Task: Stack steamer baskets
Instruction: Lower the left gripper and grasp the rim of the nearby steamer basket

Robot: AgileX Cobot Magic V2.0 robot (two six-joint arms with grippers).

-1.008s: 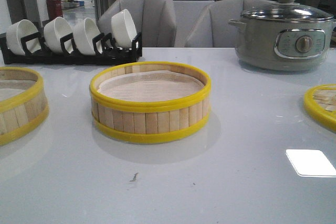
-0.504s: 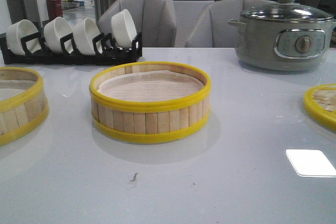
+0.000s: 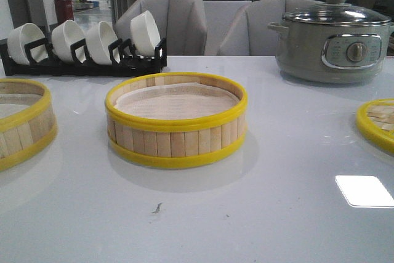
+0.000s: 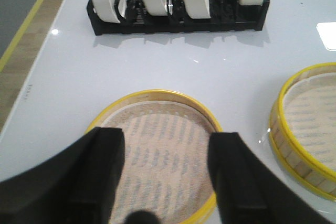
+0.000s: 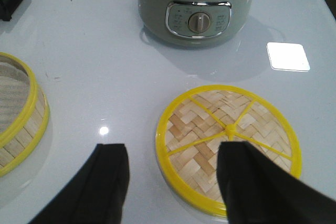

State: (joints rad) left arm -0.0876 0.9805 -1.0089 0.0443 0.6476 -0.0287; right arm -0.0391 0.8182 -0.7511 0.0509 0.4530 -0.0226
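Nothing has changed in the front view over the last second: same layout, no arm in sight, so read this as the task not started yet and nothing stacked. Going left to right for you: the left basket (image 3: 21, 121) sits at the table's left edge, partly cut off in the front view, on its own and well apart from the rest. Your left gripper (image 4: 165, 169) hangs over it with its black fingers (image 4: 102, 166) spread wide, nothing between them, the liner showing through the gap. Behind it, the bowl rack (image 3: 83, 50) with four white bowls stands at the back of the table, out of the way. The middle basket (image 3: 176, 118) sits alone at centre, liner in it, rim bare, nothing on top. The electric pot (image 3: 332, 38) is back right, not part of this job. The lid (image 5: 228, 145) lies flat on the table at the right edge, near the pot but clear of it. Your right gripper (image 5: 173, 179) hovers over the lid, fingers also spread and empty, not touching it as far as I can tell. My read: the right arm is parked above the lid, while the left arm is moving. Likely first move is the left basket onto the middle one, lid last. Watch rim alignment when seating it.
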